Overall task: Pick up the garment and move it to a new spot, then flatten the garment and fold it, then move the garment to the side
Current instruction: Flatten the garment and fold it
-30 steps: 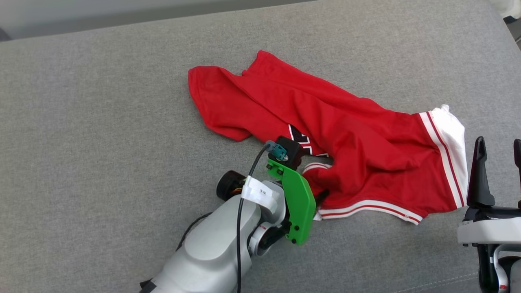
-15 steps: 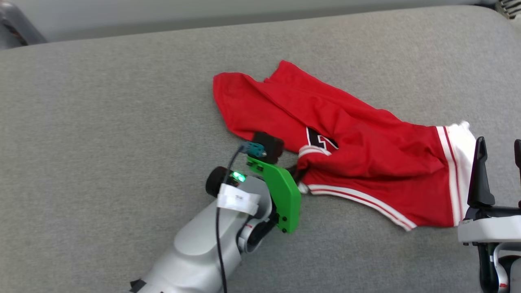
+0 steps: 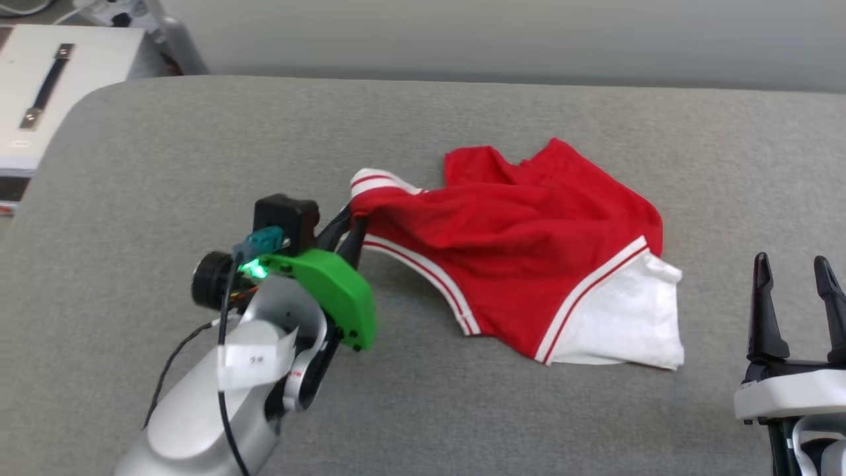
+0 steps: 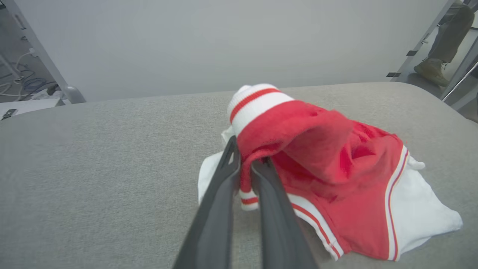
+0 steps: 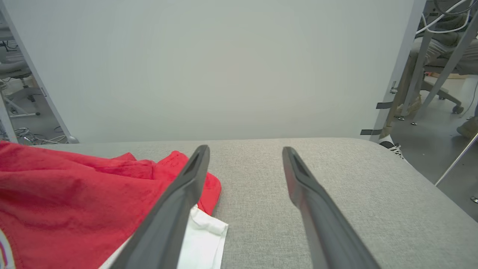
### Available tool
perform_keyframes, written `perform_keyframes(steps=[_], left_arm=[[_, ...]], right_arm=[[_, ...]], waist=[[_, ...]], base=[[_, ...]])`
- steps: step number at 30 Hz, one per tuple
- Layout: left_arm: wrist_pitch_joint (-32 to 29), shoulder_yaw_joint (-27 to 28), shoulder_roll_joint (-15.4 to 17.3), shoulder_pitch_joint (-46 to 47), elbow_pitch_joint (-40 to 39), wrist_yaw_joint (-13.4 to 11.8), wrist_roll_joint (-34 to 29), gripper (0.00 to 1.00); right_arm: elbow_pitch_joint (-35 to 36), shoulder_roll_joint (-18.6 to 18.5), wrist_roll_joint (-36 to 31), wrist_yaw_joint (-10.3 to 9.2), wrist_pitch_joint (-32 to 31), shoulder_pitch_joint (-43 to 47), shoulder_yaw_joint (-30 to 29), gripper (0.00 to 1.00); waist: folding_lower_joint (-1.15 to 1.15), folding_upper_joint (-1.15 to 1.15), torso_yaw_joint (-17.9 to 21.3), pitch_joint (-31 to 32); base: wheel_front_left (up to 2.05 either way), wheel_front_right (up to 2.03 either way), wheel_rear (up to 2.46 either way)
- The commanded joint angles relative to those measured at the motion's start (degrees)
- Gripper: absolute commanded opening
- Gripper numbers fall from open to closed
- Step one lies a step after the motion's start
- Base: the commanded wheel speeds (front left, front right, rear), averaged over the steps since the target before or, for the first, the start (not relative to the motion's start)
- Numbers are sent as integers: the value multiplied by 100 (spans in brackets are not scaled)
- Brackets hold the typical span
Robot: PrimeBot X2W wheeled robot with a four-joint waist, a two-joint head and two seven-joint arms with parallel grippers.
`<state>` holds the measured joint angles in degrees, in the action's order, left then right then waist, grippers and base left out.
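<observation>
Overall: a grey bench (image 3: 529, 423) stands before a plain pale wall (image 5: 209, 67), with one garment (image 3: 522, 244) on it.
Bench surface: grey woven fabric, smooth, with rounded corners and edges.
Garment: red with white panels and red-white striped trim, bunched at the middle of the bench. The white sleeve (image 3: 628, 324) lies flat on the fabric at the robot's right side. No print is visible.
Left claw (image 3: 347, 231): clenched on a fold of the garment's striped edge. The left wrist view shows red cloth pinched between the two dark fingers (image 4: 220, 201), and the held end (image 4: 257, 104) stands higher than the rest.
Right claw (image 3: 793, 291): released, fingers spread with nothing between them. It sits near the white sleeve, apart from it.
Room, left side: a white cabinet top (image 3: 53, 99) with a dark strap stands beside the bench corner, and cables (image 4: 22, 78) lie on the floor.
Room, right side: metal frame legs (image 5: 429, 86), and a person's leg and shoe (image 4: 433, 69) beyond the wall edge.
</observation>
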<state>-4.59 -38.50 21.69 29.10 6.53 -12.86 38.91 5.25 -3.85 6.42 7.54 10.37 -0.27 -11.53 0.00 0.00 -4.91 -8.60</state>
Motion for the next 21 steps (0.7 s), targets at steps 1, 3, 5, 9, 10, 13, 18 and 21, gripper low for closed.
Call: perform_keyframes(steps=[1, 3, 5, 9, 10, 13, 18, 21], left_arm=[[5, -5, 122, -170, -121, -119, -125, 0], [-42, -69, 282, -342, -237, -231, -242, 0], [-142, -239, 409, -488, -273, -251, -376, 0], [-411, -703, 503, -692, -75, -149, -607, 0], [-509, -855, 503, -725, 32, -82, -661, 0], [-682, -1161, 401, -784, 337, 132, -682, 0], [-792, -1494, 154, -768, 859, 511, -627, 0], [-835, -1576, 26, -760, 1130, 621, -565, 0]], right_arm=[[-13, -4, 51, -5, -6, 37, 17, 100], [-25, -2, 50, -5, -20, 31, 44, 100], [-35, -1, 51, -5, -32, 20, 71, 100], [-67, -11, 52, -5, -58, 5, 80, 100], [-78, -15, 49, -5, -62, 0, 73, 100], [-97, -24, 48, -5, -68, -15, 73, 100], [-122, -28, 48, -5, -84, -38, 79, 100], [-143, -27, 46, -5, -88, -42, 80, 100]], waist=[[0, 0, -285, 143], [0, 0, -302, 127], [0, 0, -298, 99], [0, 0, -249, 39], [0, 0, -232, 27], [0, 0, -188, -3], [0, 0, -134, -34], [0, 0, -118, -31]], base=[[0, 0, 0], [0, 0, 0], [0, 0, 0], [0, 0, 0], [0, 0, 0], [0, 0, 0], [0, 0, 0], [0, 0, 0]])
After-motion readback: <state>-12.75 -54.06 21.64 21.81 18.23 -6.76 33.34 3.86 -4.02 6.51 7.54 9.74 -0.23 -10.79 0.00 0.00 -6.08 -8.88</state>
